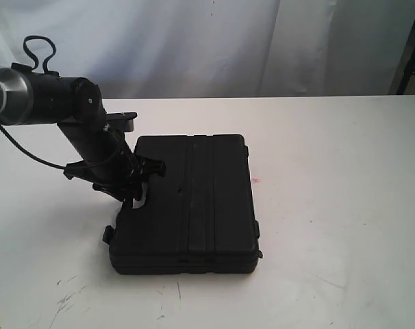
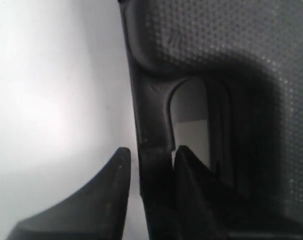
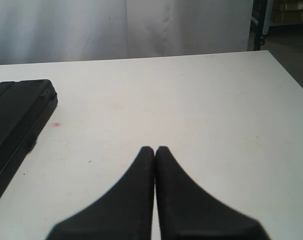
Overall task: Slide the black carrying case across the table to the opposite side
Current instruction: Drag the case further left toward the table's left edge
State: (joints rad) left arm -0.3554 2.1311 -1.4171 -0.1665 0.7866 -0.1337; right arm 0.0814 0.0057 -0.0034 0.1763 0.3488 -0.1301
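**Exterior view.** Fingers of the left gripper [image 1: 135, 193] are down at the handle edge of the black carrying case [image 1: 194, 205]. They merge with the dark plastic, so their spread cannot be read here. The case lies flat on the white table [image 1: 331, 226], ribs up, left of centre. Bare tabletop runs off to the right past a small red spot [image 1: 256, 180]. The right arm is not in view.

**Left wrist view.** The two fingers [image 2: 106, 200] straddle the handle bar [image 2: 151, 115]. One is outside over the table and the other is inside the cut-out [image 2: 191, 132]. A thin bright gap separates the outer finger from the bar, so the jaws are apart and not yet clamped.

**Right wrist view.** The right gripper [image 3: 155, 150] has its fingertips pressed together and holds nothing. It hangs over bare table, well apart from the corner of the case [image 3: 16, 110] and the red spot [image 3: 56, 124].

**Hazards, as judged.**
- **Loose hold:** the bar is not clamped, so a sideways move begun now would bear on one finger only. The bar could then slip out or ride up.
- **Turning:** the hold appears to sit toward one end of the handle. Friction under the far corner could turn the case instead of sliding it straight.
- **Scraping:** the finger inside the cut-out sits low and may scrape the tabletop.
- **Blocked path:** if the case travels to the right, the closed right gripper may be in its way.
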